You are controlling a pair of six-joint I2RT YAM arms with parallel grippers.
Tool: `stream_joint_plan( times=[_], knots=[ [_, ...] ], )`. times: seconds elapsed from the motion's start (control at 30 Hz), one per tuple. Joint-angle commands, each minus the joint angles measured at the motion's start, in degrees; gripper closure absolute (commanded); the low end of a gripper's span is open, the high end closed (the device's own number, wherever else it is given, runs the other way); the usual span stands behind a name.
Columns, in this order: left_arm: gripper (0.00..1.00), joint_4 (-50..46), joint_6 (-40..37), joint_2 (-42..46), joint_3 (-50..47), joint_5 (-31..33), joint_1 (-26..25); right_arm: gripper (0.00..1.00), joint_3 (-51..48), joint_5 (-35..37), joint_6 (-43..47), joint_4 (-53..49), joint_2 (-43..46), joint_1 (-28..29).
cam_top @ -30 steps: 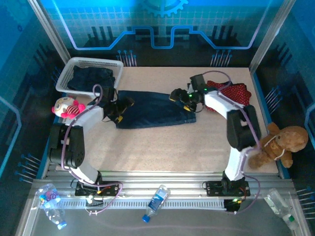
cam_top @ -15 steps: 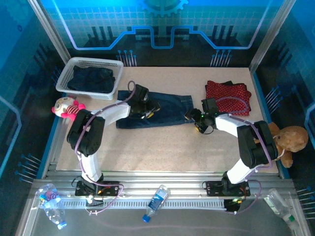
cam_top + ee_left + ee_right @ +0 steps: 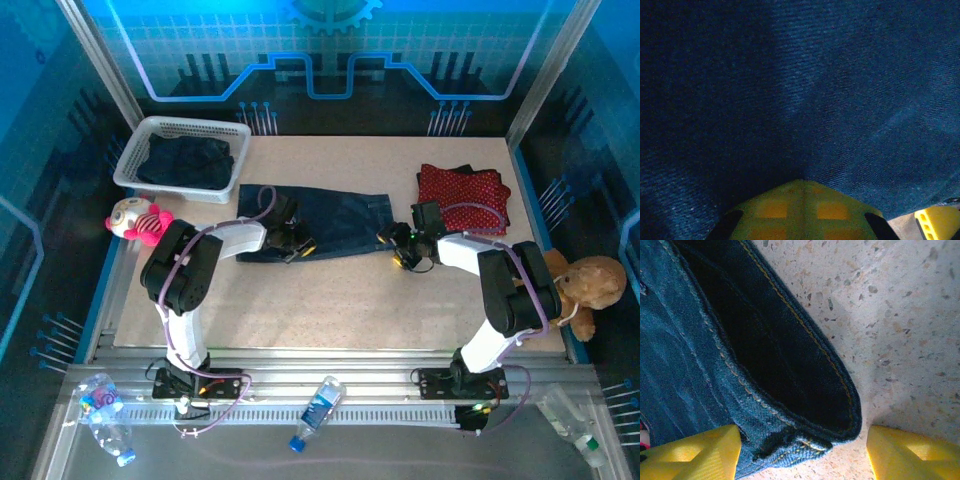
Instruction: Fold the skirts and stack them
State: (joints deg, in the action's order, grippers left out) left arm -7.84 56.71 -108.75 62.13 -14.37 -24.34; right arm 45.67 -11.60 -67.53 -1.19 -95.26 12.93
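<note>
Showing the scene from above, the top external view places a denim skirt (image 3: pixel 335 220) flat on the mid-tabletop (image 3: pixel 330 300), a red skirt (image 3: pixel 463 190) at the far right, and a second dark-blue skirt (image 3: pixel 185 160) inside the white basket (image 3: pixel 135 160). The left end effector (image 3: pixel 300 244) sits at the denim skirt's near edge. Its wrist view adds yellow fingers (image 3: pixel 775 210) pressed together on the fabric. The right end effector (image 3: pixel 392 243) sits at the skirt's right end. Its wrist view reveals fingers (image 3: pixel 700 452) spread apart, straddling the hem corner.
</note>
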Motion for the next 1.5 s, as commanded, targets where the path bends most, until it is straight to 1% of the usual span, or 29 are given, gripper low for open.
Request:
stream_joint_plan(
  times=[0.0,0.3,0.5,0.57,0.6,0.67,0.73,0.77,0.8,0.83,0.93,1.0,1.03,1.1,1.17,1.23,1.27,1.3,1.33,1.37,1.43,1.47],
  knots=[
    [1.00,-0.87,0.03,-2.17,-1.53,-3.19,-0.06,0.33,-0.23,-1.50,-0.10,13.23,-1.40,0.52],
    [1.00,-0.67,-0.47,-2.78,-0.12,-3.56,-0.09,0.34,-2.59,1.24,-0.23,16.30,-0.33,1.05],
    [1.00,-0.58,-0.98,-3.13,0.01,-4.23,-0.07,0.36,-2.90,4.30,-0.96,19.13,-3.81,1.17],
    [1.00,-0.56,-1.00,-3.14,-0.08,-4.40,-0.09,0.40,-4.65,5.66,-2.89,22.47,-4.90,1.17],
    [1.00,-0.47,-1.06,-3.14,-0.14,-4.43,-0.05,0.43,-5.66,6.49,-3.82,24.65,-5.18,1.07],
    [1.00,-0.18,-1.07,-3.18,-0.25,-4.52,-0.05,0.54,-7.07,7.15,-3.89,29.14,-5.53,0.98],
    [1.00,0.08,-1.35,-3.37,0.20,-4.91,-0.09,0.73,-7.52,7.40,-2.42,31.83,-5.18,1.03],
    [1.00,-0.07,-1.65,-3.68,0.73,-5.20,-0.17,0.84,-7.44,8.13,-0.98,31.28,-4.39,0.91],
    [1.00,-0.27,-2.01,-4.13,1.64,-5.52,-0.23,0.91,-7.52,9.03,0.24,30.52,-3.50,0.94],
    [1.00,-0.77,-2.48,-4.80,2.91,-5.87,-0.55,1.00,-7.74,10.48,2.15,29.35,-2.06,0.83],
    [1.00,-2.75,-3.74,-7.29,8.05,-6.83,-2.19,1.00,-8.67,13.69,6.46,26.48,1.48,0.41],
    [1.00,-3.90,-4.22,-8.96,11.63,-7.45,-3.69,1.00,-9.03,13.23,11.57,26.77,3.71,0.10],
    [1.00,-4.41,-4.45,-9.73,13.30,-7.66,-4.53,1.00,-8.27,12.92,16.28,25.80,5.08,0.37],
    [1.00,-5.26,-4.91,-11.11,15.77,-7.75,-5.83,1.00,-4.93,14.05,26.37,20.67,7.87,2.23],
    [1.00,-5.81,-4.99,-12.16,17.14,-7.85,-6.47,1.00,-0.51,13.85,37.12,15.64,9.96,5.28],
    [1.00,-5.21,-4.42,-12.55,16.92,-8.37,-6.42,1.00,4.03,12.41,46.12,11.05,10.04,8.29],
    [1.00,-5.01,-4.37,-12.40,16.80,-8.46,-6.40,1.00,6.49,11.02,48.57,9.26,9.42,9.57],
    [1.00,-4.89,-4.28,-12.07,16.67,-8.92,-6.33,1.00,8.73,9.83,50.87,7.45,8.34,10.76],
    [1.00,-4.71,-4.32,-11.35,16.54,-9.51,-6.29,1.00,10.32,8.93,51.17,6.30,7.26,11.55],
    [1.00,-4.65,-4.43,-10.18,16.12,-9.74,-6.04,1.00,11.02,8.64,50.34,5.96,6.52,11.69],
    [0.99,-4.80,-4.92,-4.67,13.75,-8.65,-4.57,1.00,11.29,9.46,48.76,6.26,5.97,11.31],
    [0.93,-4.97,-5.36,-1.72,11.96,-7.50,-3.51,1.00,10.76,10.53,48.02,6.91,6.26,10.70]
  ],
)
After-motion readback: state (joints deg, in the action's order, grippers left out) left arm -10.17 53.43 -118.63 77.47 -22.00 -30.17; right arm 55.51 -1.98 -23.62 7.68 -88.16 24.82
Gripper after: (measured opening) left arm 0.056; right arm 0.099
